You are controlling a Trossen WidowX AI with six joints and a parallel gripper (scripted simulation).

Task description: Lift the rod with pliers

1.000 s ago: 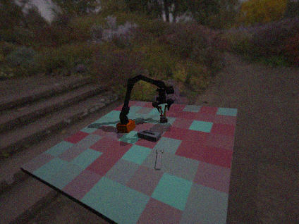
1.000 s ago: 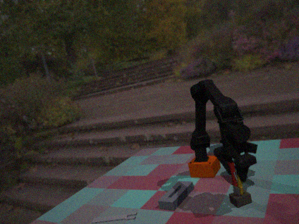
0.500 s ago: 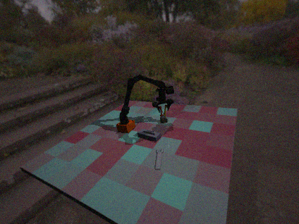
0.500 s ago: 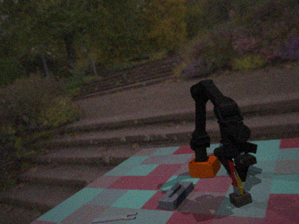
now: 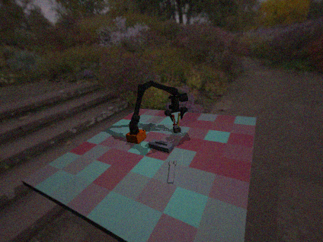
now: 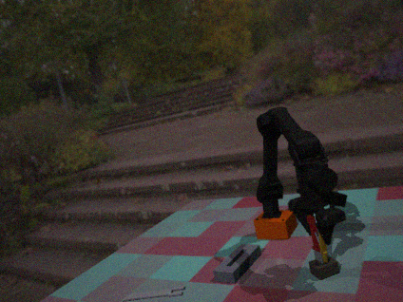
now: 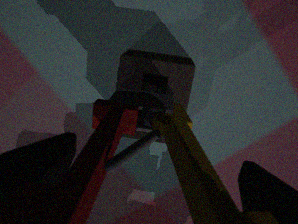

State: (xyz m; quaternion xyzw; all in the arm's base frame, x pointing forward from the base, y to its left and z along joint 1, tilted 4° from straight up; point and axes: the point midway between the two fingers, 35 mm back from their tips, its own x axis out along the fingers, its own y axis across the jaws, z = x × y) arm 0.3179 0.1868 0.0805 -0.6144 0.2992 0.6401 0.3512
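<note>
The locking pliers stand jaws down in the holster [image 5: 177,129] [image 6: 325,269] [image 7: 181,85], handles spread in a V; the jaws are hidden. The red handle [image 6: 313,233] [image 7: 120,129] and the yellow handle [image 6: 324,252] [image 7: 182,145] rise between the fingers. My gripper [image 5: 176,118] [image 6: 320,237] [image 7: 158,156] is open around the handles, with black fingers outside them at left and right in the wrist view. The grey channel block [image 5: 161,147] [image 6: 227,272] lies apart from the holster. Its slot looks dark, and I cannot tell the rod from it.
The orange arm base [image 5: 137,136] [image 6: 276,227] stands behind the channel block in the exterior view. A pale, flat wrench-like shape [image 5: 171,176] lies on the checkered mat in front of the block in the top view. The mat's dark edge [image 5: 68,208] runs along the near left.
</note>
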